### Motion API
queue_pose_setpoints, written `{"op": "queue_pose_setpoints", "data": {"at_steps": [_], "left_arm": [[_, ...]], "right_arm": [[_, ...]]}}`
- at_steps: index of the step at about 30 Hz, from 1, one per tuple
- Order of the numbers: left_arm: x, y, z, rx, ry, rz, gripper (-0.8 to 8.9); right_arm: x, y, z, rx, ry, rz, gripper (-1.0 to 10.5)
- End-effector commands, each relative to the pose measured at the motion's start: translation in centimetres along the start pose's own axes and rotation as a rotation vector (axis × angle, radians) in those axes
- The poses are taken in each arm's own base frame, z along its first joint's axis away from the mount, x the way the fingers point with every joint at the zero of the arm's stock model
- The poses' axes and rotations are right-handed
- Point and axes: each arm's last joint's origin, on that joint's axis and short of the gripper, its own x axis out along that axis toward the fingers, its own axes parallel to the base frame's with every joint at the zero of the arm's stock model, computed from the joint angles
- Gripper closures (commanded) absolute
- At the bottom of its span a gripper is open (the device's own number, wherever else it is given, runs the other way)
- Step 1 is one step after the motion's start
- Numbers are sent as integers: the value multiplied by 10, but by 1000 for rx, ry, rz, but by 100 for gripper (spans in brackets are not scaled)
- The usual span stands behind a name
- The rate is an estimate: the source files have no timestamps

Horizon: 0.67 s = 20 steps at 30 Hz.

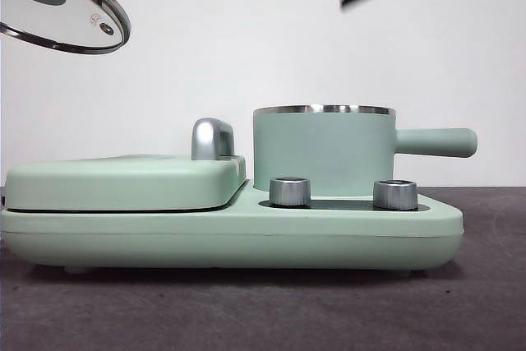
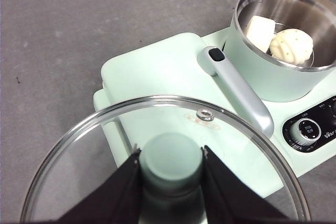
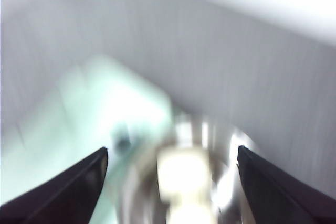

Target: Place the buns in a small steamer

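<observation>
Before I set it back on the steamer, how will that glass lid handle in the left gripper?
The lid looks stiff and probably fragile, since it is glass with a thin steel rim. The left gripper holds it only by the knob, and it hangs tilted in the front view, so it may swing or pivot. Lower it slowly onto the steamer.
</observation>
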Motion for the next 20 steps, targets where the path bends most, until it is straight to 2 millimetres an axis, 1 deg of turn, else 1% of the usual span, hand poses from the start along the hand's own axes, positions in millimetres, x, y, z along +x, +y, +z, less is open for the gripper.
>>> {"op": "queue_pose_setpoints", "data": {"at_steps": [1, 5, 8, 9, 15, 17, 20], "left_arm": [[-4, 0, 6, 4, -43, 0, 803], [-4, 0, 6, 4, -43, 0, 803], [-4, 0, 6, 5, -44, -1, 803], [-4, 0, 6, 5, -44, -1, 803], [-3, -1, 7, 6, -51, -17, 803], [-1, -3, 9, 1, -66, -66, 803], [6, -6, 14, -15, -90, -153, 803]], "right_arm": [[-18, 8, -8, 19, -174, 0, 558], [-41, 13, -32, -5, -299, 20, 558], [-54, 14, -55, -12, -316, 21, 558], [-57, 14, -61, -12, -314, 21, 558], [-78, 15, -115, 16, -265, 30, 559], [-86, 15, -133, 38, -225, 28, 559], [-97, 16, -152, 54, -167, 22, 559]]}}
